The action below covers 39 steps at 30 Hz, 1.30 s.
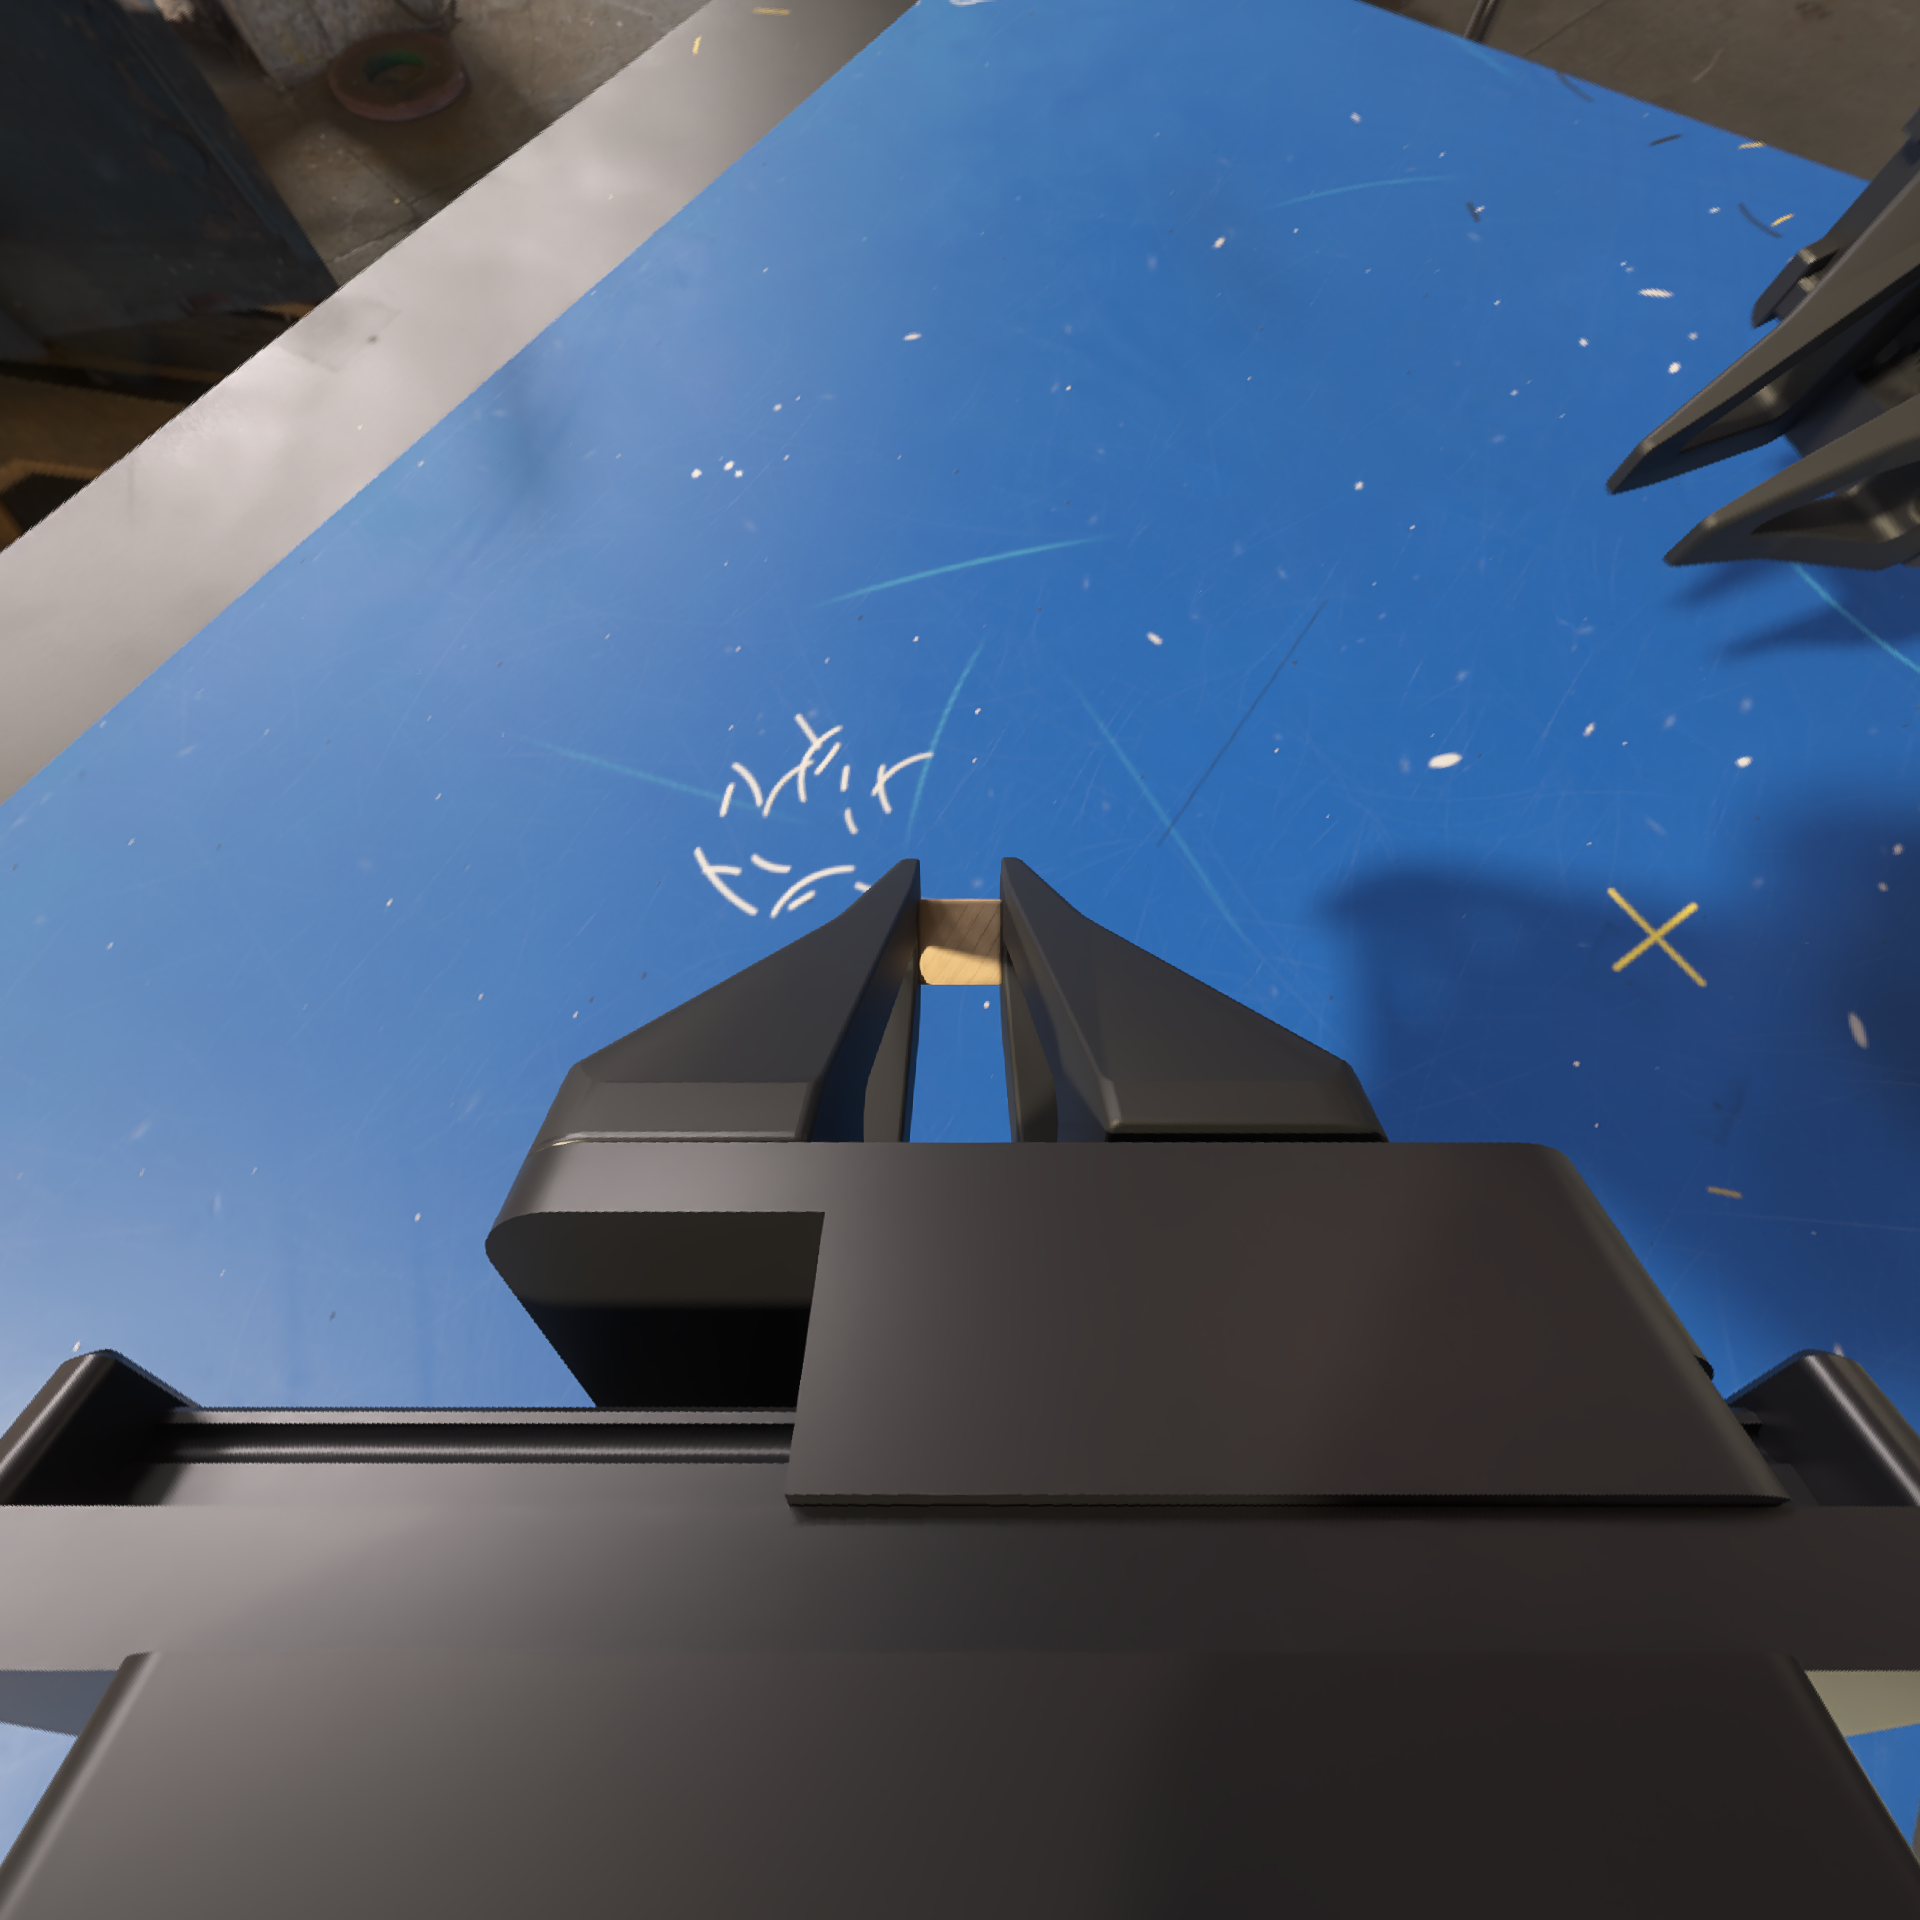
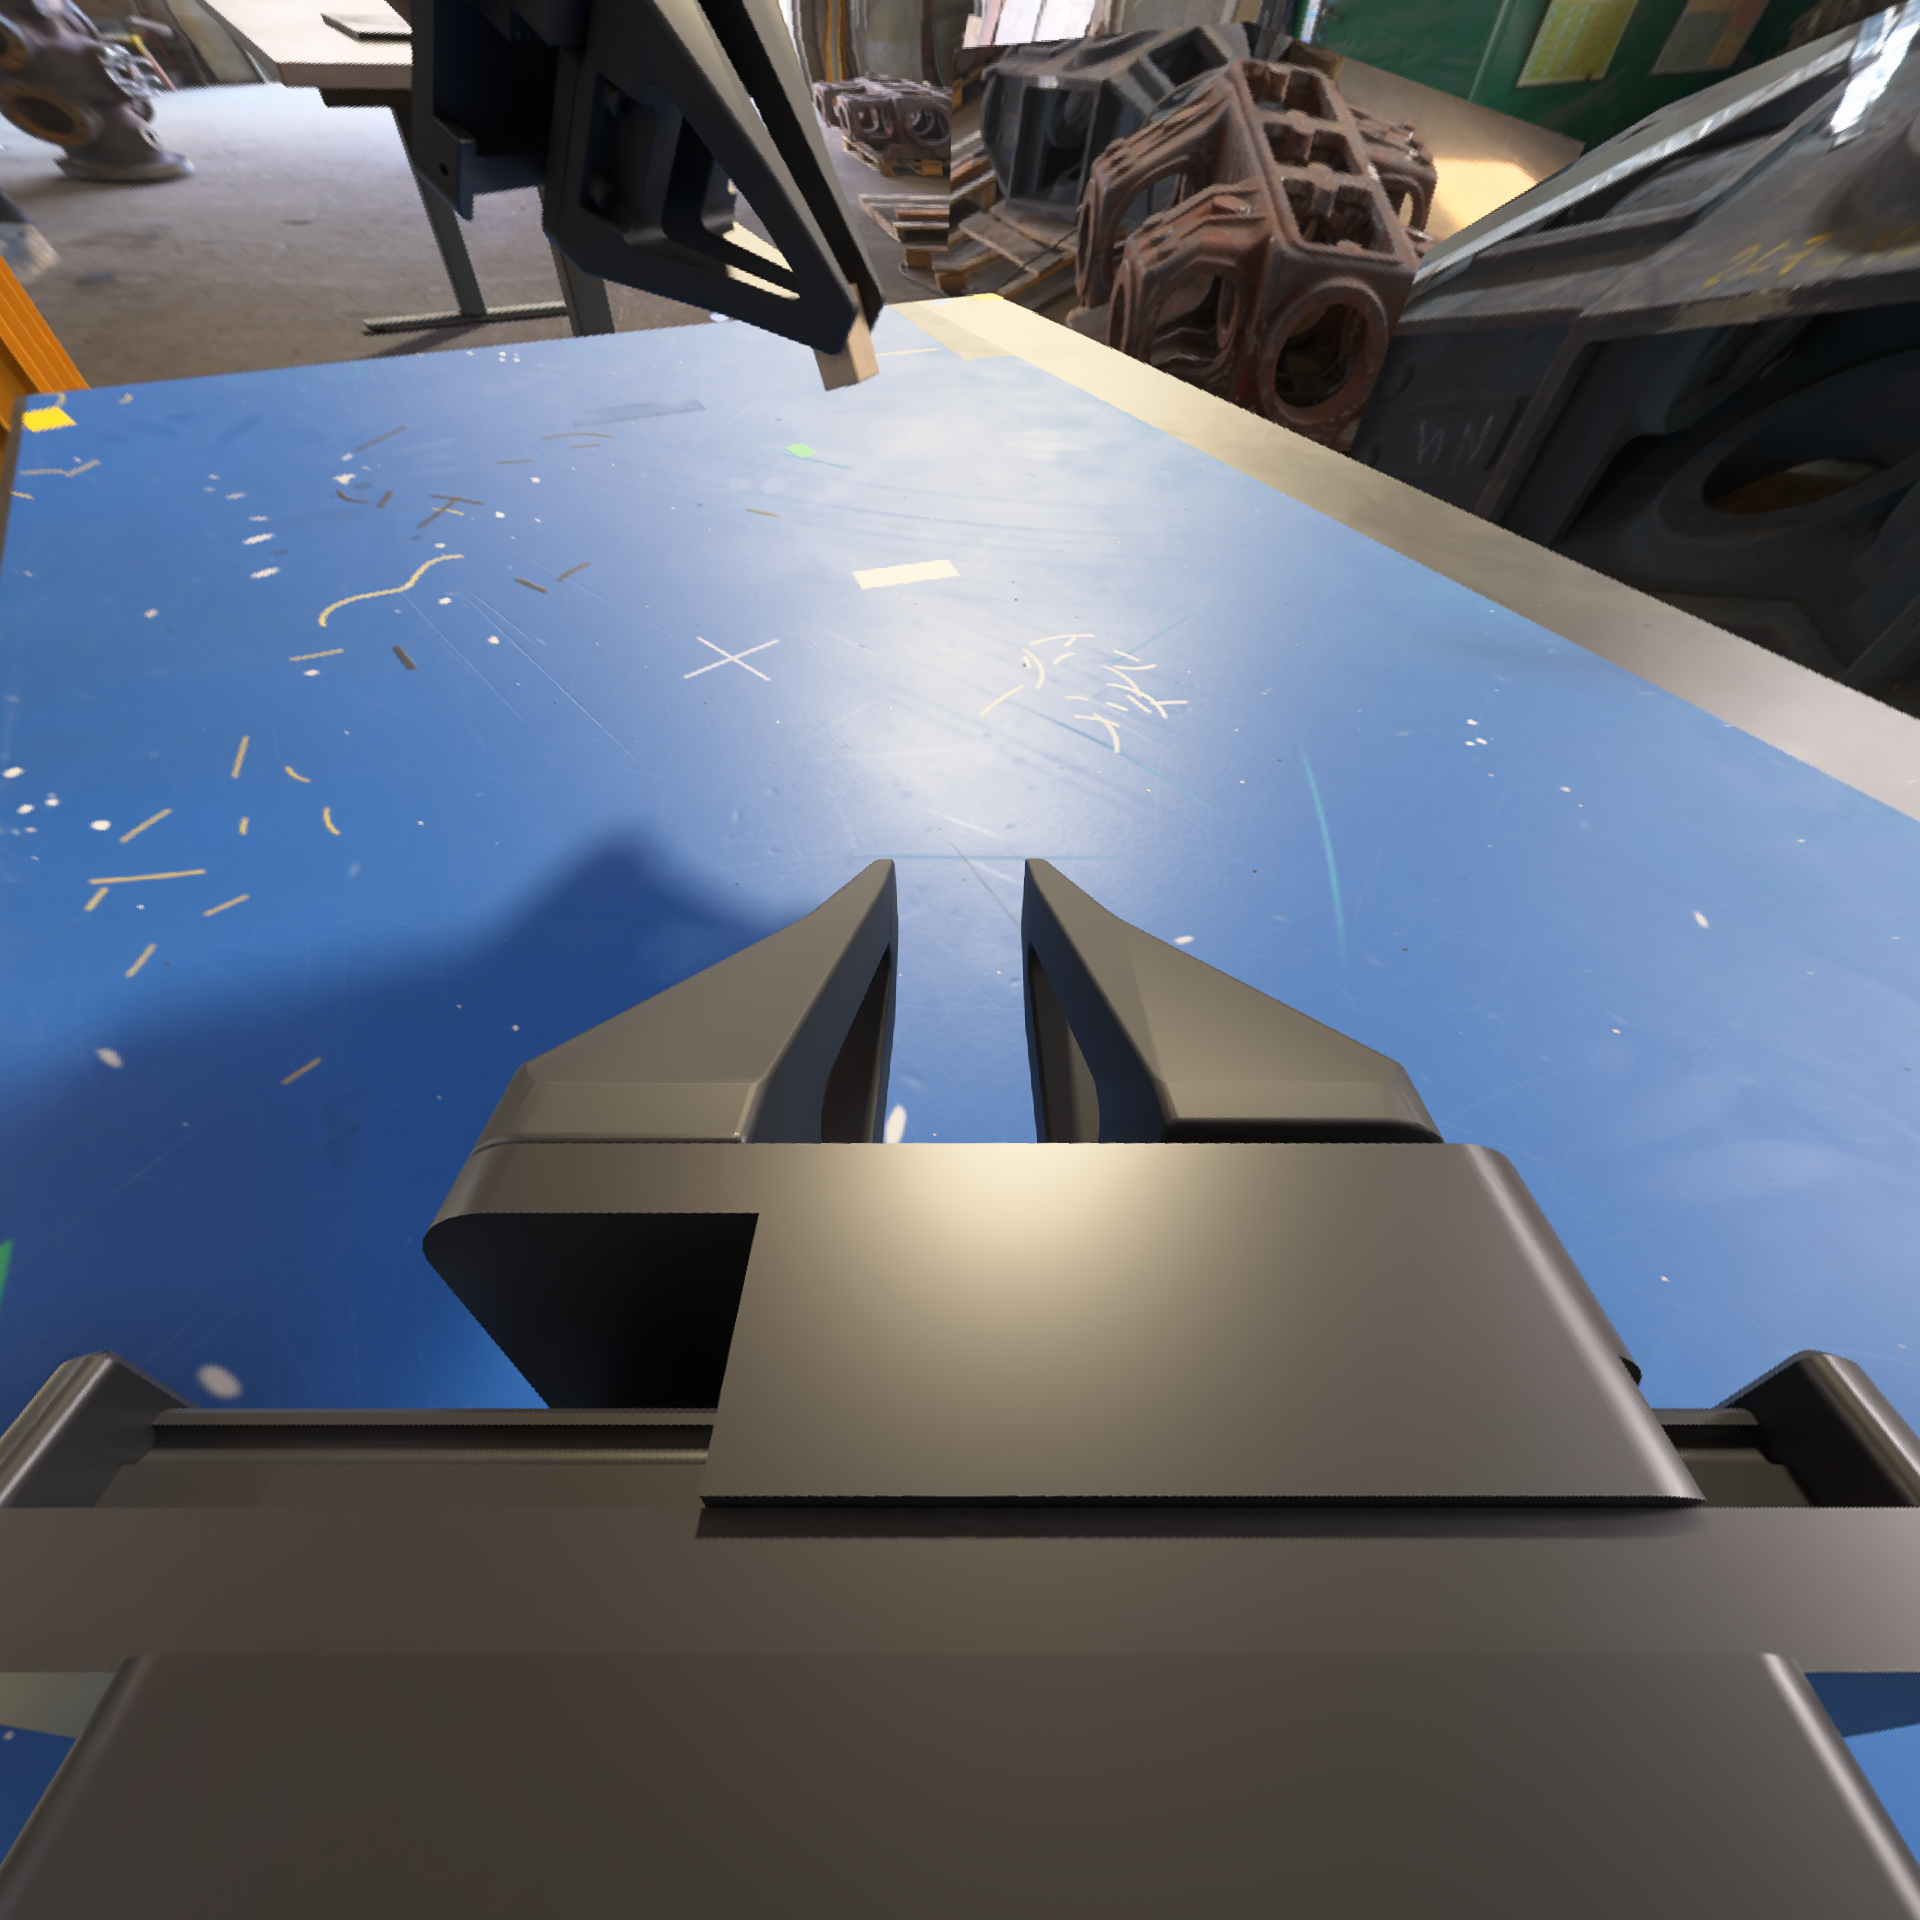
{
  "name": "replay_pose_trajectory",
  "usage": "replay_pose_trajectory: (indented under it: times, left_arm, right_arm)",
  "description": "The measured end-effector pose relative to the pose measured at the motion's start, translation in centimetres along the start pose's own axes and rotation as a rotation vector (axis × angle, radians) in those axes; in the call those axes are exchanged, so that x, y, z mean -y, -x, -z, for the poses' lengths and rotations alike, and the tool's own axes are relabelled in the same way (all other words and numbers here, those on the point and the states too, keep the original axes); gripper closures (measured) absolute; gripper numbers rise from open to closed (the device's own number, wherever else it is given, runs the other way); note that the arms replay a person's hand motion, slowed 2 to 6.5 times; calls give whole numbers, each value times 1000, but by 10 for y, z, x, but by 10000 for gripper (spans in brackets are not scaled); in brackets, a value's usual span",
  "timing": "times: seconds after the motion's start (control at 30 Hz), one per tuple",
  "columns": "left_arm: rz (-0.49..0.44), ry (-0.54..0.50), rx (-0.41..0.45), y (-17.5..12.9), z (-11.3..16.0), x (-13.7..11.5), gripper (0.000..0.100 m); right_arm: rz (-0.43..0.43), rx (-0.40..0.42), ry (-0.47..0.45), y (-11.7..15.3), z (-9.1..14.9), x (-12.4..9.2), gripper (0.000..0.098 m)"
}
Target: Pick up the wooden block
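A small pale wooden block (image 1: 958, 940) sits clamped between the fingertips of my left gripper (image 1: 960, 883), which is shut on it and holds it above the blue table (image 1: 1039, 416). In the right wrist view the left gripper (image 2: 842, 301) hangs high over the far side of the table with the block (image 2: 850, 364) sticking out below its tips, clear of the surface. My right gripper (image 2: 960, 873) is empty, its fingers a narrow gap apart, low over the table. It also shows at the right edge of the left wrist view (image 1: 1652, 520).
The blue table top (image 2: 623, 779) carries chalk scribbles, a yellow cross (image 1: 1655, 938) and small tape patches (image 2: 904, 574). A grey border strip (image 2: 1455, 540) runs along its edge. Rusty machine castings (image 2: 1247, 229) and a table frame (image 2: 457, 260) stand beyond.
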<state>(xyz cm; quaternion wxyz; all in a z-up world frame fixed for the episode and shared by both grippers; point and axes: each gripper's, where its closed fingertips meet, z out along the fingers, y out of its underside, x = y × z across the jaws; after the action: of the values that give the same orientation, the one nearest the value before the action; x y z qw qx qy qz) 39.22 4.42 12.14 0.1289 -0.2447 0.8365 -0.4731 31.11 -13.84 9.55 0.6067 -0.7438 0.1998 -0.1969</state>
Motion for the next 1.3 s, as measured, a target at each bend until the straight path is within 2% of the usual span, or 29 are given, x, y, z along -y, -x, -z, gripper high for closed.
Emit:
replay_pose_trajectory:
  times: [0.33, 0.53, 1.03, 1.13, 1.3]
  left_arm:
    - [-37, -30, -68, -19, -27, 25, 875]
    - [-66, -43, -77, -27, -41, 38, 875]
    - [-102, -74, -92, -36, -62, 55, 875]
    - [-106, -81, -91, -37, -64, 57, 875]
    - [-111, -90, -87, -38, -67, 59, 875]
  right_arm:
    - [-170, 62, -19, 6, -12, 6, 738]
    - [-259, 98, -27, 8, -18, 10, 721]
    - [-313, 116, 34, 10, -30, -1, 707]
    - [-326, 118, 54, 10, -31, -5, 742]
    - [-339, 129, 73, 11, -32, -9, 900]
